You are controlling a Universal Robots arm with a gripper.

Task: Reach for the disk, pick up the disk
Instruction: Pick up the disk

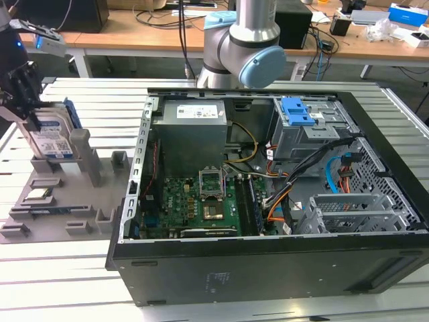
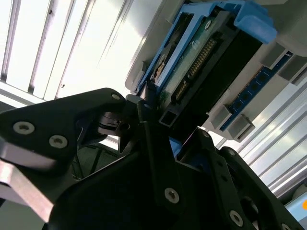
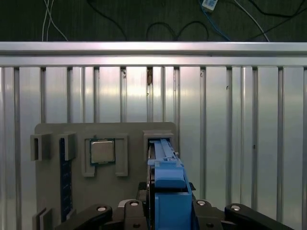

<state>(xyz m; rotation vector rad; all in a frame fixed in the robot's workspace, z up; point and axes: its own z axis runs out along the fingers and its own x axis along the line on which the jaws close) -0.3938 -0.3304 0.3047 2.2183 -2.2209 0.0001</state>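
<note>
The disk (image 1: pixel 55 139), silver-grey with a white-and-blue label and a blue side bracket, stands on edge in a slot of the grey holder (image 1: pixel 74 201) at the exterior view's far left. My black gripper (image 1: pixel 28 107) comes down over its upper end. In the first wrist view the blue bracket of the disk (image 3: pixel 168 187) runs between the two fingers (image 3: pixel 139 207), which sit tight against its sides. The second wrist view shows the disk (image 2: pixel 201 57) and its connector edge just past the gripper (image 2: pixel 156 122).
A small square silver chip (image 3: pixel 102 151) and a blue memory stick (image 3: pixel 64 177) lie in other pockets of the holder. An open computer case (image 1: pixel 268 272) fills the exterior view's middle and right. The arm's base (image 1: pixel 241 47) stands behind it. The table is slatted aluminium (image 3: pixel 230 120).
</note>
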